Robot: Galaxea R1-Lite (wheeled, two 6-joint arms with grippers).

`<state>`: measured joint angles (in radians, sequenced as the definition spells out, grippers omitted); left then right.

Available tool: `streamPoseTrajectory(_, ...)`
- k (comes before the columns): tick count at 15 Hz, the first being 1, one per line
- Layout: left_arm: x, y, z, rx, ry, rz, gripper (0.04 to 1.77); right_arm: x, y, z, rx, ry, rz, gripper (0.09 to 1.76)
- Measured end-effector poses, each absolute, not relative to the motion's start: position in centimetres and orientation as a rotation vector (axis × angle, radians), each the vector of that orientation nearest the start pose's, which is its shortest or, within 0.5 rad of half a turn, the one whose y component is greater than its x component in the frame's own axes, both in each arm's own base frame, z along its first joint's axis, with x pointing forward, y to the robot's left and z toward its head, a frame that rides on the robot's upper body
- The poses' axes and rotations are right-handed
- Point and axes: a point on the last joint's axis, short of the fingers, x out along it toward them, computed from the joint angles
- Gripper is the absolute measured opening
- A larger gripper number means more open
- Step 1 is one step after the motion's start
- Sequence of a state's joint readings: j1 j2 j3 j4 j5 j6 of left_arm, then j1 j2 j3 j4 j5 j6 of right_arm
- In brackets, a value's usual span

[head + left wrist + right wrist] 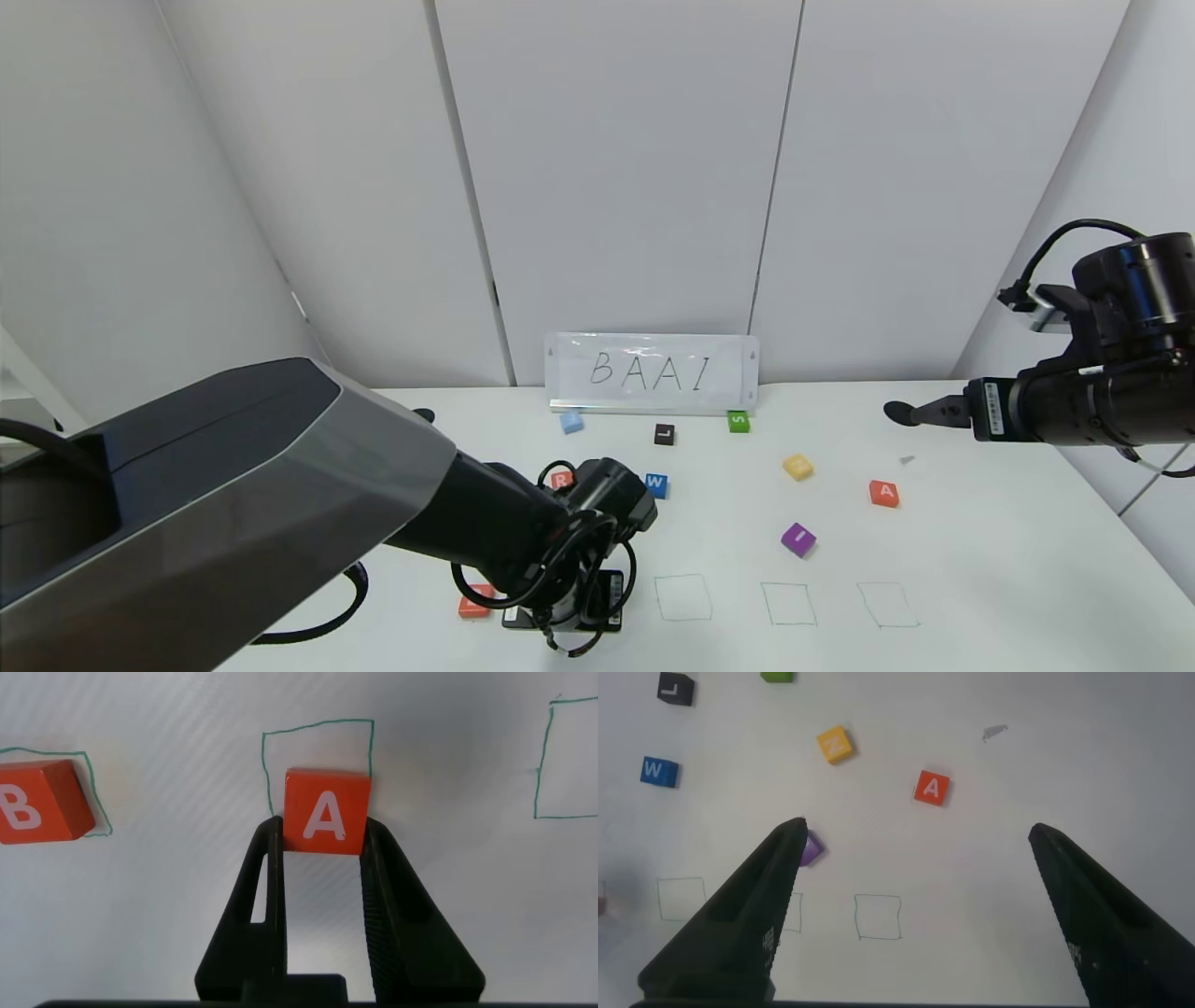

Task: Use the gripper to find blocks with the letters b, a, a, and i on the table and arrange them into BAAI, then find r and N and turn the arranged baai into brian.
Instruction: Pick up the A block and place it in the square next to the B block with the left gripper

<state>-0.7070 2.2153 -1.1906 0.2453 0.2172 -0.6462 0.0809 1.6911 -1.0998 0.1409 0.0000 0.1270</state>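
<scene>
A block (324, 812) between left jaws (clamped), over drawn square (318, 737)

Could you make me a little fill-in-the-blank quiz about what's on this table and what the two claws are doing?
1. The left gripper is shut on an orange-red cube that shows the letter ____.
2. The right gripper hangs above the table with its fingers ____.
3. The sign at the back of the table reads ____.
4. The cube marked W is coloured ____.

Missing words: A; open; BAAI; blue
</scene>
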Motion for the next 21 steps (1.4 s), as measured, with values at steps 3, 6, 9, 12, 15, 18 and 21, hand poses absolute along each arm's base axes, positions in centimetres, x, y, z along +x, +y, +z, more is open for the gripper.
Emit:
streamPoseTrajectory(3, 28.18, -23.44, 3.05, 0.008, 1.205, -0.034, 0.53, 29.84, 2.42, 19.46, 0.092, 0.735, 0.031, 1.71)
streamPoseTrajectory(6, 28.22, -23.48, 2.97, 0.008, 1.205, -0.034, 0.53, 29.83, 2.46, 19.46, 0.091, 0.736, 0.032, 1.71)
streamPoseTrajectory(9, 28.27, -23.52, 2.99, 0.006, 1.203, -0.035, 0.53, 29.83, 2.46, 19.46, 0.091, 0.735, 0.032, 1.71)
streamPoseTrajectory(12, 28.29, -23.53, 2.89, 0.007, 1.204, -0.034, 0.53, 29.83, 2.46, 19.46, 0.091, 0.735, 0.032, 1.71)
streamPoseTrajectory(15, 28.36, -23.42, 2.85, 0.003, 1.206, -0.028, 0.53, 29.85, 2.50, 19.42, 0.091, 0.736, 0.033, 1.71)
streamPoseTrajectory(18, 28.38, -23.40, 2.82, 0.001, 1.206, -0.025, 0.53, 29.84, 2.51, 19.39, 0.091, 0.738, 0.033, 1.71)
streamPoseTrajectory(21, 28.38, -23.38, 2.80, 0.001, 1.207, -0.024, 0.53, 29.84, 2.59, 19.32, 0.089, 0.740, 0.036, 1.71)
